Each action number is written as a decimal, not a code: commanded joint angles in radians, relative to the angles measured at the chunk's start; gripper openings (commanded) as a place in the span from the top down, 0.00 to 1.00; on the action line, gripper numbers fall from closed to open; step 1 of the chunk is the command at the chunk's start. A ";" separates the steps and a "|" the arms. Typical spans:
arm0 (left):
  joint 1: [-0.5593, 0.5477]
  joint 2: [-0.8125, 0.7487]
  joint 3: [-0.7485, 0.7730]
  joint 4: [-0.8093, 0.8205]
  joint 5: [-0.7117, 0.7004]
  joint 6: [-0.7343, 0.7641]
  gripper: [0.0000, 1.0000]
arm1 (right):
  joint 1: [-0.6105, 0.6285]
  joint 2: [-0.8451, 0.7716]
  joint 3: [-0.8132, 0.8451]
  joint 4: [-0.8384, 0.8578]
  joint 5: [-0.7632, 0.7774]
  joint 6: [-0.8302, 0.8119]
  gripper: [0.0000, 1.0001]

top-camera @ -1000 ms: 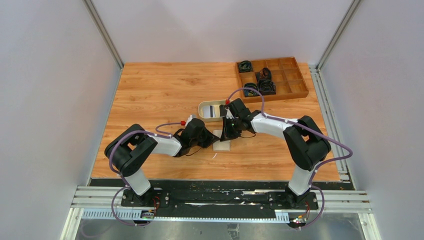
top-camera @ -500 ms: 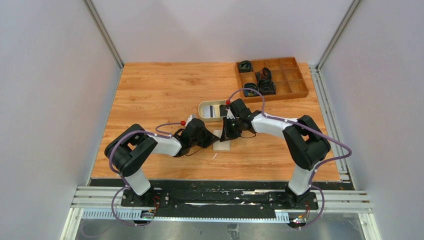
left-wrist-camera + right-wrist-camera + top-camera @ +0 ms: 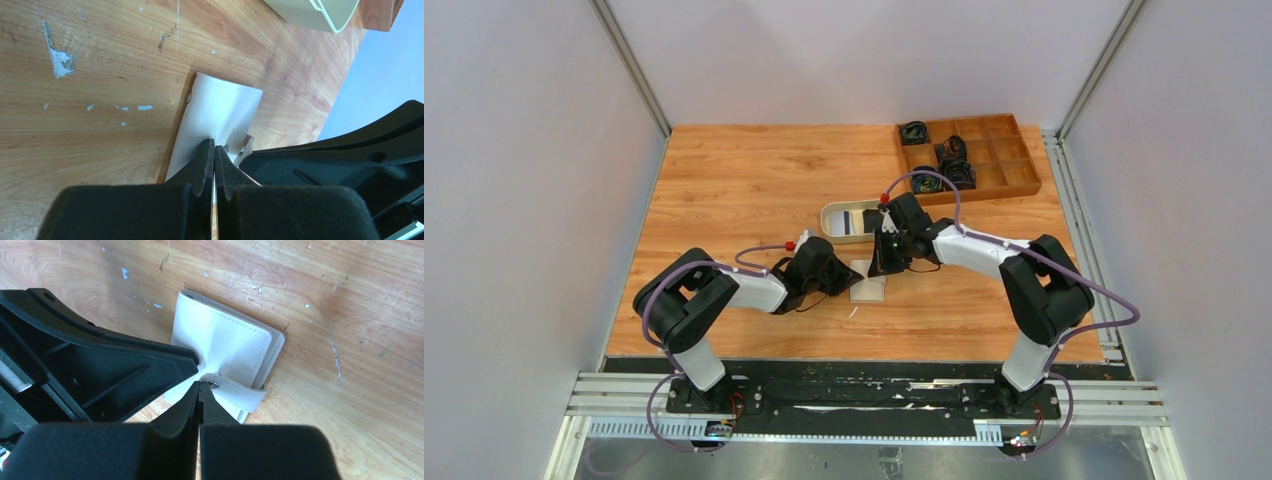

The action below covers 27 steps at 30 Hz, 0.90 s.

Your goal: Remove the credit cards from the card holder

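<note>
The card holder (image 3: 870,290), a cream bifold wallet, lies closed on the wooden table between my two grippers. It also shows in the left wrist view (image 3: 220,107) and the right wrist view (image 3: 225,342). My left gripper (image 3: 214,148) is shut, its tips pressed on the wallet's top cover, which dimples there. My right gripper (image 3: 199,385) is shut with its tips on the end of the snap tab (image 3: 237,391), which is unsnapped and lifted. No credit card shows at the wallet. The two gripper heads almost touch over it (image 3: 879,266).
An oval beige tray (image 3: 828,222) stands just behind the wallet, with flat dark and light pieces in it; its rim shows in the left wrist view (image 3: 320,15). A brown wooden compartment box (image 3: 1024,180) with dark cables stands at the back right.
The right arm has shifted slightly to the right with its tips still at the wallet. The left arm and the wallet have not visibly moved.
</note>
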State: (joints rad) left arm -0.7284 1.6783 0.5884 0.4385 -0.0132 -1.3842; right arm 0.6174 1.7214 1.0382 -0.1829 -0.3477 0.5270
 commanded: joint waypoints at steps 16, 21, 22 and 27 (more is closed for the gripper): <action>0.006 0.021 -0.028 -0.132 -0.051 0.028 1.00 | -0.012 0.067 -0.010 0.014 -0.009 -0.004 1.00; 0.006 0.024 -0.028 -0.134 -0.051 0.028 1.00 | -0.010 0.059 -0.013 0.017 -0.020 -0.003 1.00; 0.006 0.024 -0.026 -0.135 -0.050 0.028 1.00 | -0.011 0.057 -0.013 0.018 -0.024 -0.002 1.00; 0.007 0.027 -0.025 -0.135 -0.050 0.028 1.00 | -0.010 0.055 -0.020 0.028 -0.035 0.007 1.00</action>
State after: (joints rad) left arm -0.7284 1.6783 0.5884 0.4381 -0.0132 -1.3842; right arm 0.6151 1.7634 1.0378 -0.1562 -0.3656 0.5278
